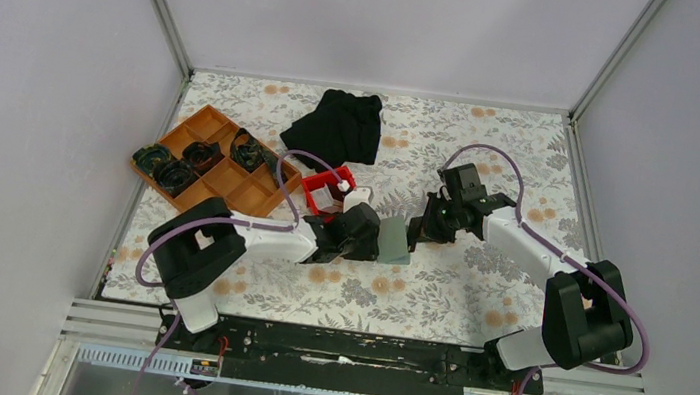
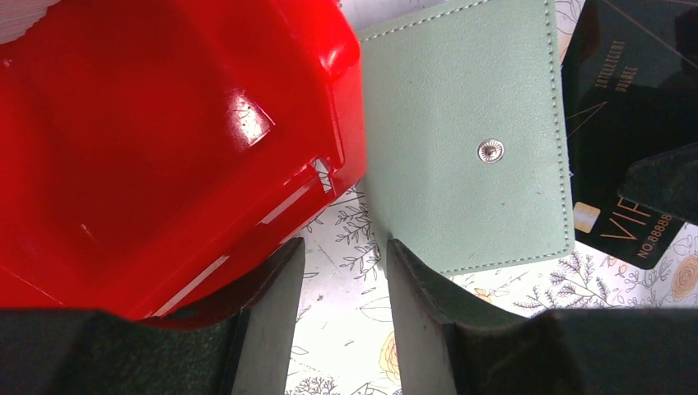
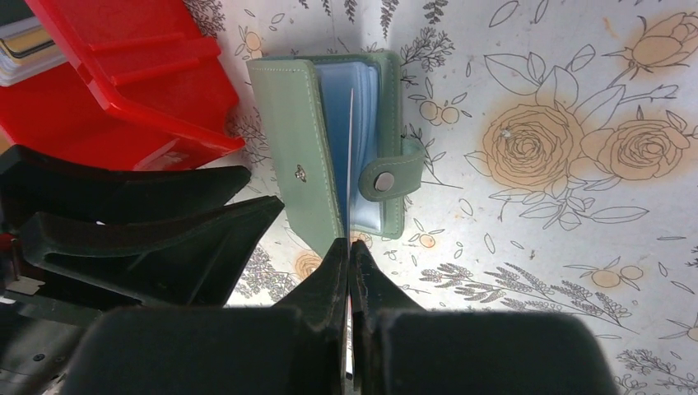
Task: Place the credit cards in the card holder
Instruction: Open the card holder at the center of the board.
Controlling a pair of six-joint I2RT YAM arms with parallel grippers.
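Pale green, leather-like card holder (image 3: 288, 123) lies open on the flowered table (image 3: 576, 271), just beside the red bin (image 3: 123, 74), with bluish clear slots showing. Our right gripper (image 3: 350, 247) is clenched on one credit card (image 3: 350, 164), held edge-on at the slots. We judge it thin, stiff, light, prob. slippery, so pinch the short end. Our left gripper (image 2: 344, 247) is released, fingers apart at the cover's edge, and the cover looks soft & floppy.

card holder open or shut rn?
Open. Right wrist view: the card holder lies spread, blue sleeves exposed, snap tab unfastened. The right gripper pinches a card edge-on by the sleeves.
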